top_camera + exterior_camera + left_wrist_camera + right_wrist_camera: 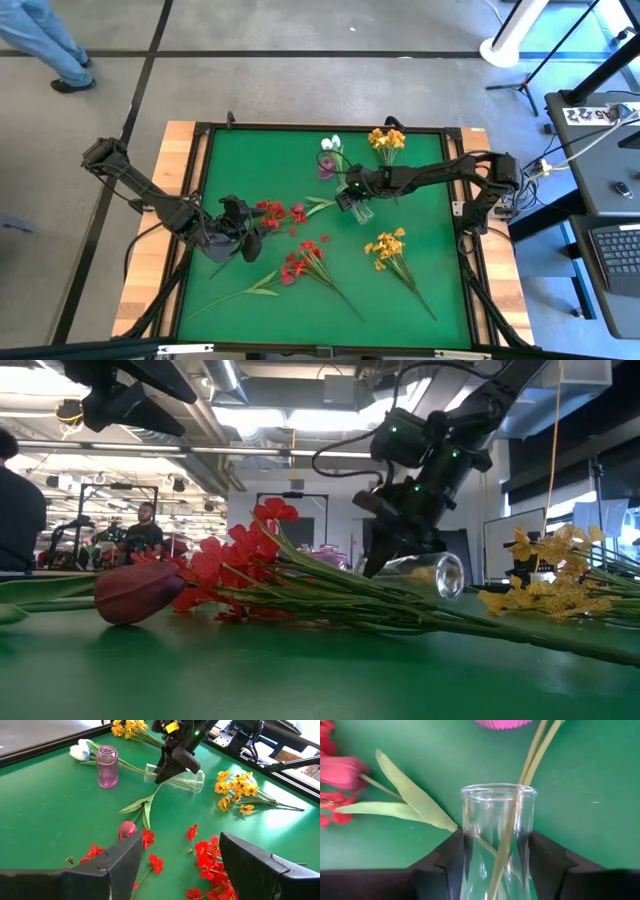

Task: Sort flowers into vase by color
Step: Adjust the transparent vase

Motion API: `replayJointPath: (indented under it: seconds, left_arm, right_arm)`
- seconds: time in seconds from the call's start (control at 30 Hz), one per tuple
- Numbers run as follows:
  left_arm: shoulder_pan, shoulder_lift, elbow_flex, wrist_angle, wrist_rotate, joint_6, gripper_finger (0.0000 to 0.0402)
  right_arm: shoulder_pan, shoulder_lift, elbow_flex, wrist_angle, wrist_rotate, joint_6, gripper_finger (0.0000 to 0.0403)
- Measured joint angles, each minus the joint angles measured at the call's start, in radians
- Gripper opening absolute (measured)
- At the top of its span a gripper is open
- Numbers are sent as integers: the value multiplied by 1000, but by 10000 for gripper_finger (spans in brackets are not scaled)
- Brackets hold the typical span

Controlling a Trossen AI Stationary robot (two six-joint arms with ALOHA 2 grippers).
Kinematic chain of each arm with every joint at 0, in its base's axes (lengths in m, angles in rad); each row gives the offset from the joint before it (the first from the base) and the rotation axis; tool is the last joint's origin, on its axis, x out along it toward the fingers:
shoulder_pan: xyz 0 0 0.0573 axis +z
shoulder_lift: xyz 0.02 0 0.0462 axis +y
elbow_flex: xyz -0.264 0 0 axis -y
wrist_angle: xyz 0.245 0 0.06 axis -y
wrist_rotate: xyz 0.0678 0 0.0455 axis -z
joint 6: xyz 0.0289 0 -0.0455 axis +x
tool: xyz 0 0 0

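My right gripper (352, 200) is shut on a clear glass vase (363, 213) near the mat's middle. The vase lies tilted over on its side (435, 575). A pink ribbed vase (106, 766) stands upright beside it. White buds (80, 751) lie by the pink vase; their stems (532, 755) run into the clear vase's mouth. My left gripper (175, 870) is open above a red blossom spray (275, 212) and a red tulip bud (127, 829), touching neither. A second red spray (300, 262) lies nearer. My right gripper pinches the clear vase's body (497, 870) below its rim between the two fingers (445, 865), one on each side. The fingers come slanting down from above, along the vase. The vase is tilted onto its side; whether it rests on the mat I cannot tell.
One yellow-orange spray (387, 140) lies at the far edge, another (385, 245) toward the near right. A black raised rim (300, 127) frames the green mat. A person's legs (45, 40) show on the floor beyond the table; people stand in the room behind (145, 525).
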Motion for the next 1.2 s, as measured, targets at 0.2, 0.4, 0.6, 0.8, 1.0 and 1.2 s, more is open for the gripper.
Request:
replayJointPath:
  seconds: [0.2,0.4,0.6,0.8,1.0,1.2]
  left_arm:
    - [0,0,0,-1,2,0,259]
    - [0,0,0,1,2,0,259]
    - [0,0,0,4,2,-3,259]
    - [0,0,0,5,1,-4,259]
    - [1,0,0,10,-8,-4,259]
    - [1,0,0,23,-27,0,259]
  right_arm:
    - [1,-107,0,-66,42,-7,168]
    - [6,-258,0,-114,124,-7,168]
    - [81,-360,0,-107,253,-59,168]
    - [221,-391,0,-5,434,-133,168]
    - [378,-391,-40,275,615,-295,168]
    - [463,-383,-205,764,661,-470,168]
